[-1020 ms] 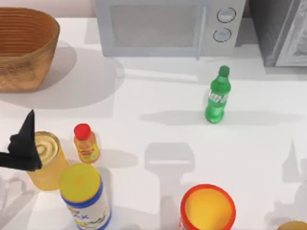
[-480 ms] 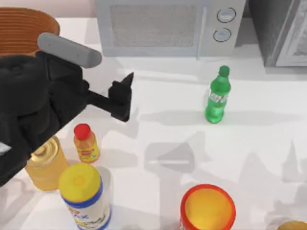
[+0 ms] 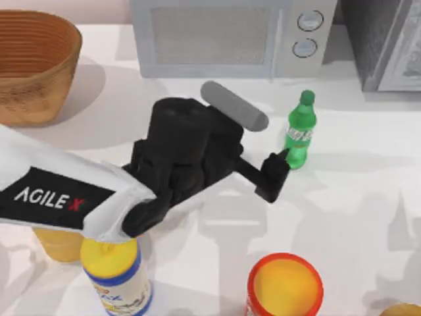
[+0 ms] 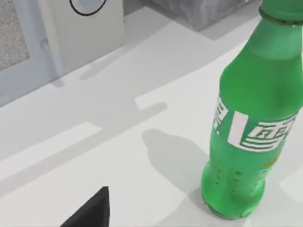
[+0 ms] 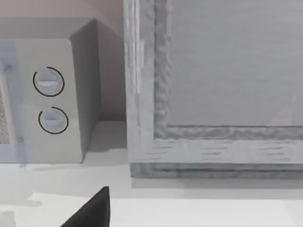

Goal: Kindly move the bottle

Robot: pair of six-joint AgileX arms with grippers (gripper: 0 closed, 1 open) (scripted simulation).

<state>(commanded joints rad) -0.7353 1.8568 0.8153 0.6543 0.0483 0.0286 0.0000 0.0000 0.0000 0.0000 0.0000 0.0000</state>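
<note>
Just beside the left claw (image 3: pixel 276 172) stands the bottle (image 3: pixel 299 133).

The slim translucent green plastic bottle (image 3: pixel 299 136) looks smooth and faintly glossy, with a paper-like white-and-green label band round its waist; in the left wrist view (image 4: pixel 251 127) its lower body shows small dimples. The left arm's black tool (image 3: pixel 274 172) is matt, like hard plastic. The white table (image 3: pixel 355 210) is smooth and matt. The brown container has a fairly smooth, wood-grained look. The grey microwave (image 3: pixel 230 36) is smooth, its door panel finely speckled. The yellow-lidded white and blue canister (image 3: pixel 118 273) looks like smooth plastic
</note>
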